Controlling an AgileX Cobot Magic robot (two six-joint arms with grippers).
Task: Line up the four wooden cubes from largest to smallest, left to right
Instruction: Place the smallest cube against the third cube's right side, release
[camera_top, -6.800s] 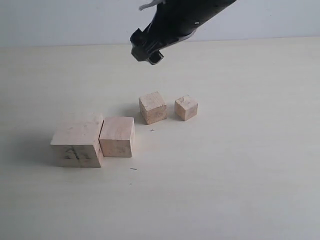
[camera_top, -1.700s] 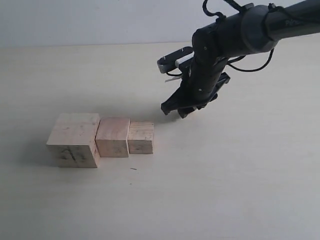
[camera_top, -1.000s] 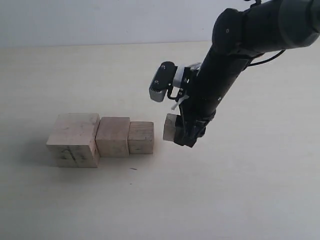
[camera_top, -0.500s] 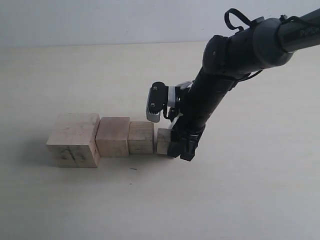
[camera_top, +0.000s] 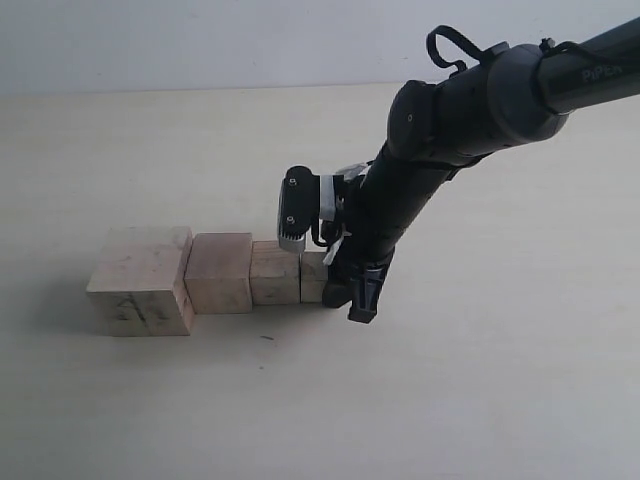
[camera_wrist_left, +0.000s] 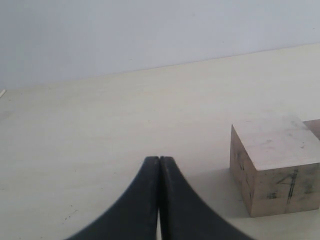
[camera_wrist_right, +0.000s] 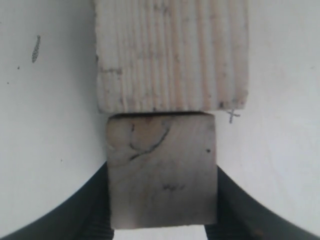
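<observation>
**Four cubes in one row, the smallest in the right gripper's grip**

From where I stand, the four wooden cubes sit as one row on the pale table (camera_top: 480, 400), left of the middle, running from 9 o'clock to 3 o'clock. The largest cube (camera_top: 140, 280) is at the 9 o'clock end, with dark scribbles on the face turned toward 6 o'clock. The second cube (camera_top: 220, 272) is touching it on its 3 o'clock side, and the third cube (camera_top: 275, 272) comes right after that. The smallest cube (camera_top: 314, 277) closes the row at the 3 o'clock end. Its lower edge is level with its neighbour's.

The right arm comes down from 2 o'clock, black and bent at the elbow. The right gripper (camera_top: 345, 295) has its fingers clamped on two opposite sides of the smallest cube. The right wrist view shows this plainly. The little block, with a curved pencil line on its face, is squeezed between both black fingers and butts against the grained third cube. Only a thin shadow line shows between the two.

A small dark speck lies on the table at 6 o'clock of the third cube.

The left gripper (camera_wrist_left: 159, 165) is pressed together with nothing between its fingers. It is over bare table, with the largest cube near it but apart.
</observation>
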